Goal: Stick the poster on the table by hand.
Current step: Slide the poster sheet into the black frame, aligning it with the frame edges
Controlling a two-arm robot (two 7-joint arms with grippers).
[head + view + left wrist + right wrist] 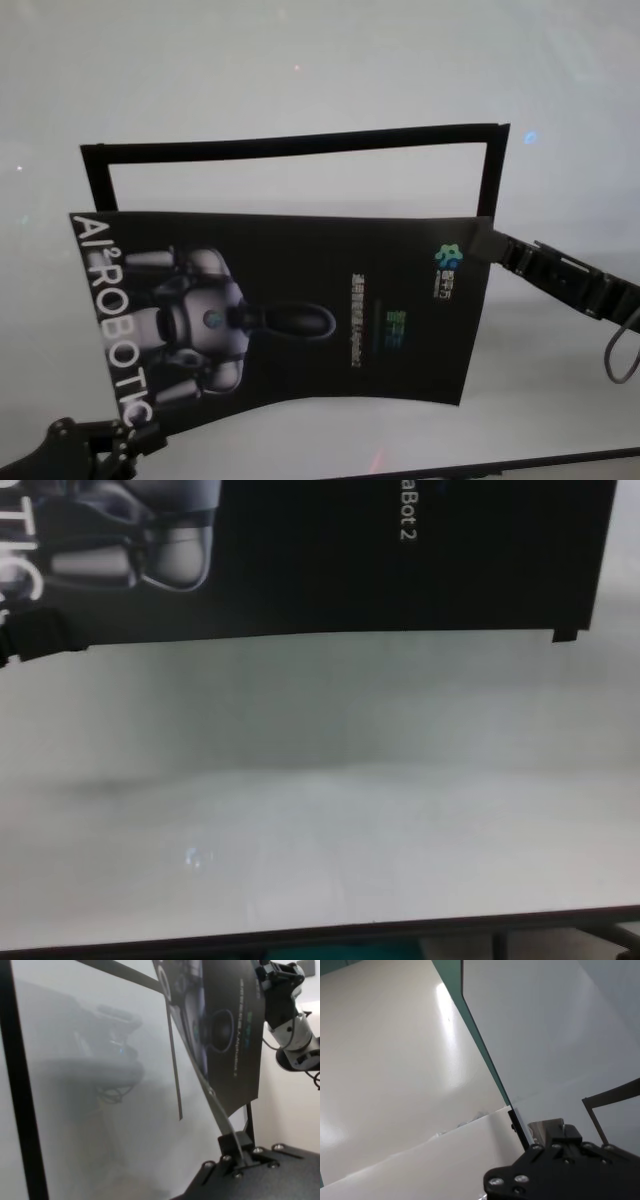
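Note:
The poster [300, 320], black with a silver robot figure and white "AI²ROBOTIC" lettering, hangs slightly bowed over the white table [300, 60]. My left gripper [140, 438] is shut on its near left corner. The left wrist view shows the poster's edge [230, 1035] running into that gripper [235, 1147]. My right gripper [487, 240] is shut on the far right corner and also shows in the left wrist view [265, 975]. In the chest view the poster's lower part [350, 560] hangs above the table [320, 860], with the left gripper [35, 635] at its left corner.
Narrow black strips [300, 145] form three sides of a rectangle on the table just behind the poster. One strip corner shows in the right wrist view [610, 1095]. The table's dark front edge [320, 935] runs along the bottom of the chest view.

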